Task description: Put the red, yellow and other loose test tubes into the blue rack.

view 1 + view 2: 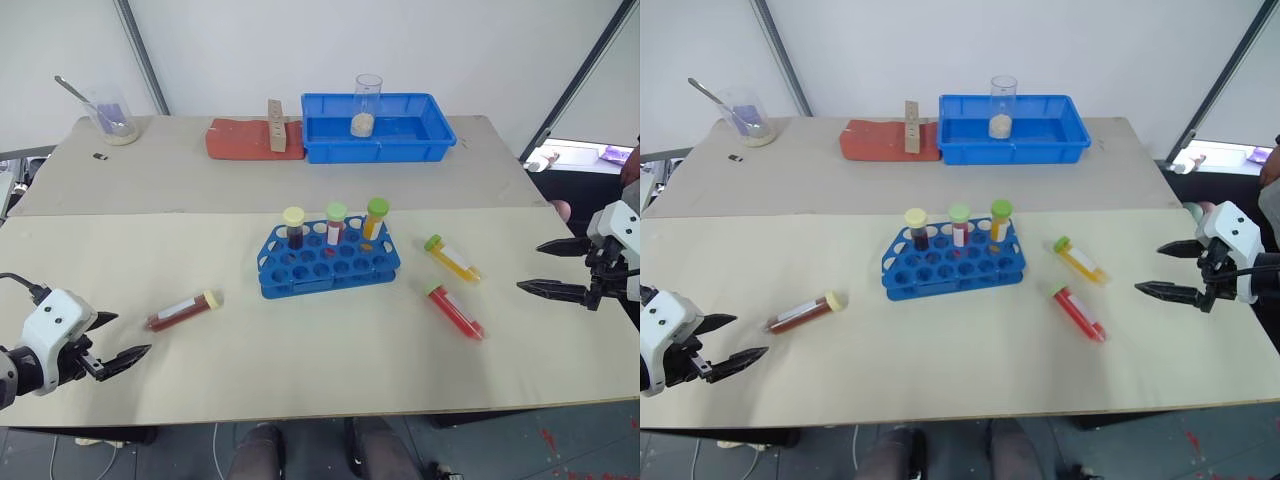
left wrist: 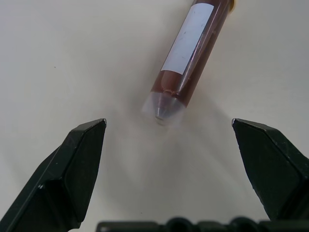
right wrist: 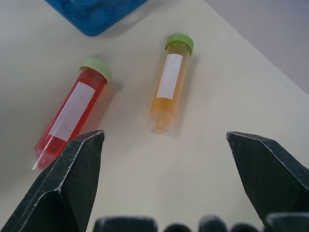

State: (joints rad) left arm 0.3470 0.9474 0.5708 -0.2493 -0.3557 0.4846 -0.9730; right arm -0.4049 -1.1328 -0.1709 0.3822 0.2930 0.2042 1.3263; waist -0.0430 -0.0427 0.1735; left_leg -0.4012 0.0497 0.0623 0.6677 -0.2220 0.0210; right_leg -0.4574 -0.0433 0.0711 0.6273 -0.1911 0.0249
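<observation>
The blue rack (image 1: 330, 262) stands mid-table with three capped tubes upright in its back row. To its right lie a yellow tube (image 1: 452, 258) and a red tube (image 1: 456, 309), both green-capped, also seen as the yellow tube (image 3: 169, 89) and red tube (image 3: 72, 113). A dark brown tube (image 1: 184, 310) with a yellow cap lies left of the rack, its tip (image 2: 161, 112) pointing at my left gripper. My left gripper (image 1: 113, 338) is open and empty, just short of it. My right gripper (image 1: 553, 268) is open and empty, right of the red and yellow tubes.
At the back stand a blue bin (image 1: 378, 127) holding a glass beaker (image 1: 366, 104), a red tray (image 1: 252, 140) with a wooden block, and a beaker with a spoon (image 1: 113, 118). A person's feet (image 1: 310, 450) show at the front table edge.
</observation>
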